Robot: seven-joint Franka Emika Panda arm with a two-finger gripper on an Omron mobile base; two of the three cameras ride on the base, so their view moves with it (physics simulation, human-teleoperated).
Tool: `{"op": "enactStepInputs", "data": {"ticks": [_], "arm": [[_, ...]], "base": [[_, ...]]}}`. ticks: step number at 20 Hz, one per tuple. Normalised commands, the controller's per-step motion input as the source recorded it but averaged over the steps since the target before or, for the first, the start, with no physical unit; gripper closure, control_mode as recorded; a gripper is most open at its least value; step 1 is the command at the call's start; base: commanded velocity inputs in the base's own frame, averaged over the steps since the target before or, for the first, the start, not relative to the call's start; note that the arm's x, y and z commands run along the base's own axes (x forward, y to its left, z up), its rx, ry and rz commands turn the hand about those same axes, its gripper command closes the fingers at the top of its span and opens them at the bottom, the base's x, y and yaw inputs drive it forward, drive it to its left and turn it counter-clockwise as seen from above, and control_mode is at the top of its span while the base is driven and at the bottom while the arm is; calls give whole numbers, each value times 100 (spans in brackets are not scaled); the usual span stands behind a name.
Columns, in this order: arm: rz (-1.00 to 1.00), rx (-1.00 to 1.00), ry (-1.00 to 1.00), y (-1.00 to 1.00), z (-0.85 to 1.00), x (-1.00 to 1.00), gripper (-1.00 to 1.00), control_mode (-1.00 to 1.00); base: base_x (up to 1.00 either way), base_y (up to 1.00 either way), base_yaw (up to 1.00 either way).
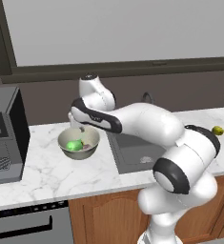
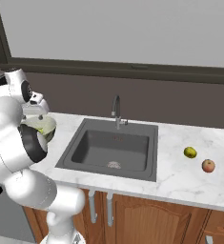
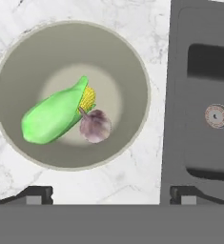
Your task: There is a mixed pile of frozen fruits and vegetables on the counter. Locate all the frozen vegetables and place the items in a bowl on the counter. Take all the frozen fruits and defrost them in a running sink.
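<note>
Hovering above the bowl [image 3: 70, 95] with jaws spread wide and nothing between them, fingertips [image 3: 35, 194] apart at the bottom edge of the hand view. Lying inside the bowl: the green vegetable [image 3: 54, 116], a husked corn cob with yellow kernels showing at one end, and the pale pinkish vegetable [image 3: 95, 126], a garlic-like bulb, touching the cob's kernel end. Judging from that, vegetable half of the task done; fruit half not yet begun.

Sitting on the desk [image 2: 180, 181] well away, beyond the far side of the sink [image 2: 111, 150]: the yellow-green fruit [image 2: 190, 152] and the red fruit [image 2: 208, 166], near each other, the yellow-green one closer to the basin and slightly further back. Sink lying between bowl and fruits, so the coming move calls for a long swing across the basin, toward the robot's right. Both fruits round, so no long axis to line up with; any approach from above should serve. Yellow-green fruit nearer to the gripper [image 3: 111, 195], likely the first target. Faucet [image 2: 116, 110] standing at the rear of the basin, worth clearing on the crossing. No water visibly running, as far as can be told.
</note>
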Motion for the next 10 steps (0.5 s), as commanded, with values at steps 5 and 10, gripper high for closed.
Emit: {"op": "enactStepInputs", "data": {"ticks": [5, 10], "arm": [[-4, 0, 4, -48, 24, -40, -100, -100], [-4, 0, 0, -53, 3, -54, -100, -100]], "base": [[0, 0, 0], [0, 0, 0]]}}
